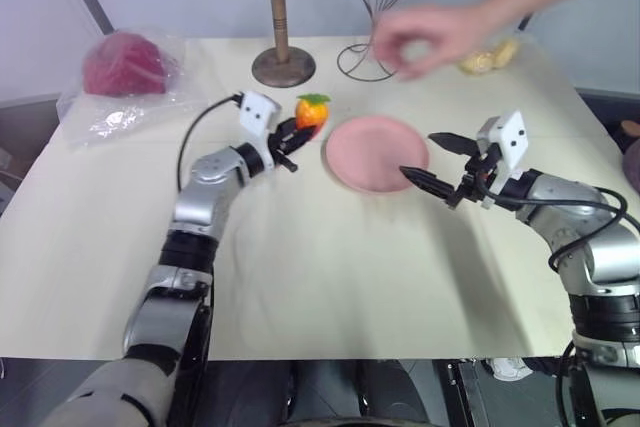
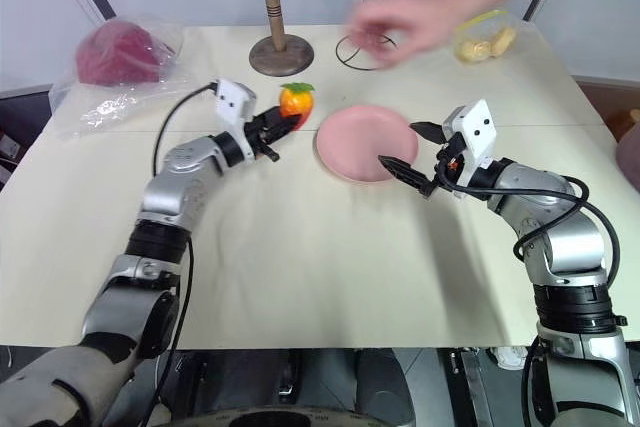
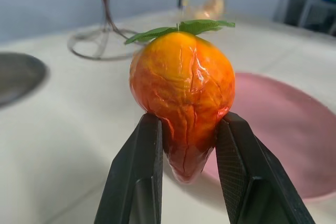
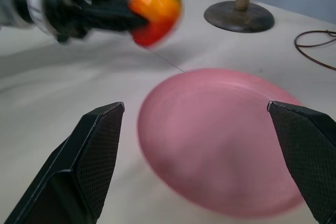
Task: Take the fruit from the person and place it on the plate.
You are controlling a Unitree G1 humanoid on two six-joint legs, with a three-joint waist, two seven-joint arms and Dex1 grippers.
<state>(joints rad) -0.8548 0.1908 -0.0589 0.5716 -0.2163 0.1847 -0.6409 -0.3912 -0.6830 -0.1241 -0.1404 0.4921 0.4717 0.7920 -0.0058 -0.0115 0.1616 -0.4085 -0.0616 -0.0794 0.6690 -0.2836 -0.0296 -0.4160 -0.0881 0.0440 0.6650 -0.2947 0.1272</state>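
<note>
My left hand point(image 1: 298, 132) pinches the fruit point(image 1: 312, 111) at frame centre, just left of the plate point(image 1: 377, 153); right hand point(image 1: 432, 160) gapes empty beside it.

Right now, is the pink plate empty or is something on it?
Empty. The plate shows a bare pink surface; the fruit is beside it, above the table, pinched between the left gripper's fingers.

no text, label or number reads anywhere, as far as these views show.
</note>
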